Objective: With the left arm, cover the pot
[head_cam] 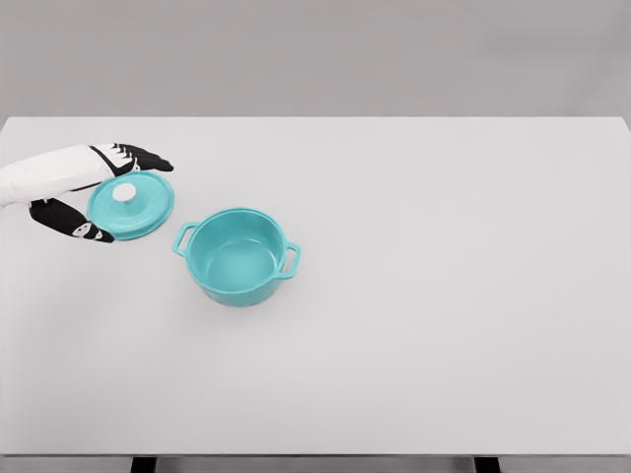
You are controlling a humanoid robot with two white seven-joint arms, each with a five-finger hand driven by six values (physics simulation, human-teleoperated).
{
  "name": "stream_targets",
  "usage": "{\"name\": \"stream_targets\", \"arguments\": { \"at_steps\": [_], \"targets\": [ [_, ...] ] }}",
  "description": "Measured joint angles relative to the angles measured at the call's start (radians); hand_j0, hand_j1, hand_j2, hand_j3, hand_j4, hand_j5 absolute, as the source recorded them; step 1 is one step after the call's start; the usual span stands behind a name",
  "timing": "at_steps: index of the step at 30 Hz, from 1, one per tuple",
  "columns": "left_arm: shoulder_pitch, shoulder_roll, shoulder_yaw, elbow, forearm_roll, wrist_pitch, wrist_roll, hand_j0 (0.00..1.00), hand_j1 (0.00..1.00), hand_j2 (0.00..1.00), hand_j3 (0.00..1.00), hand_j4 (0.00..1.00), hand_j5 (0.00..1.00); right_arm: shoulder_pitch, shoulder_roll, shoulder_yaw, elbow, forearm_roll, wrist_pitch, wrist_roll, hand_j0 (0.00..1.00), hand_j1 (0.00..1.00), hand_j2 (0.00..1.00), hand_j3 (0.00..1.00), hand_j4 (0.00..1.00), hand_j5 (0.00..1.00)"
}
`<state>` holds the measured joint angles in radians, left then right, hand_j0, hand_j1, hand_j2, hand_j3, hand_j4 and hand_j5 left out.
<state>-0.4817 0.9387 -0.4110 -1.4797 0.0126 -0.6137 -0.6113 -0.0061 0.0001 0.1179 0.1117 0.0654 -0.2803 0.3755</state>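
Pot (237, 257): teal, two side handles, open and empty, standing upright on the white table (444, 296), left of the table's middle. We see its bare inside floor; nothing covers it.

Lid (130, 205): teal, round, with a white knob (124, 193) on top. It sits to the left of the pot and a little farther back, close beside it but not touching. We cannot tell whether it rests on the table or is just lifted.

Left hand (94, 192): white forearm entering from the left edge, dark fingers (143, 158) reaching along the lid's far rim and the thumb (79, 227) at its near rim. We judge the hand closed on the lid across its width, not on the knob.

Right arm: not in view.

Step in hand, as we judge it: carry the lid over to the pot. To do it well we would keep the lid level, raise it clear of the pot's nearest handle (183, 239), centre the knob over the opening, lower straight down and release only once the rim seats all round. A tilted lid may catch the wall and push the pot.
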Motion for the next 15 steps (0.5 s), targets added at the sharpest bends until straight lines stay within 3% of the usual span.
{"name": "stream_targets", "arguments": {
  "at_steps": [3,8,15],
  "targets": [
    [-0.014,0.000,-0.005,0.001,-0.004,0.000,0.000,1.00,1.00,1.00,1.00,1.00,1.00,0.002,0.000,0.000,0.001,-0.001,0.000,0.000,1.00,1.00,1.00,1.00,1.00,1.00],
    [-0.067,-0.025,-0.035,0.045,-0.094,0.000,0.000,1.00,1.00,1.00,1.00,1.00,1.00,0.002,0.000,-0.001,0.001,-0.001,0.000,0.000,1.00,1.00,1.00,1.00,1.00,1.00],
    [-0.144,-0.088,-0.053,0.199,-0.217,0.000,0.000,1.00,1.00,1.00,1.00,1.00,1.00,0.002,0.000,-0.001,0.001,-0.001,0.000,0.000,1.00,1.00,1.00,1.00,1.00,1.00]
  ]
}}
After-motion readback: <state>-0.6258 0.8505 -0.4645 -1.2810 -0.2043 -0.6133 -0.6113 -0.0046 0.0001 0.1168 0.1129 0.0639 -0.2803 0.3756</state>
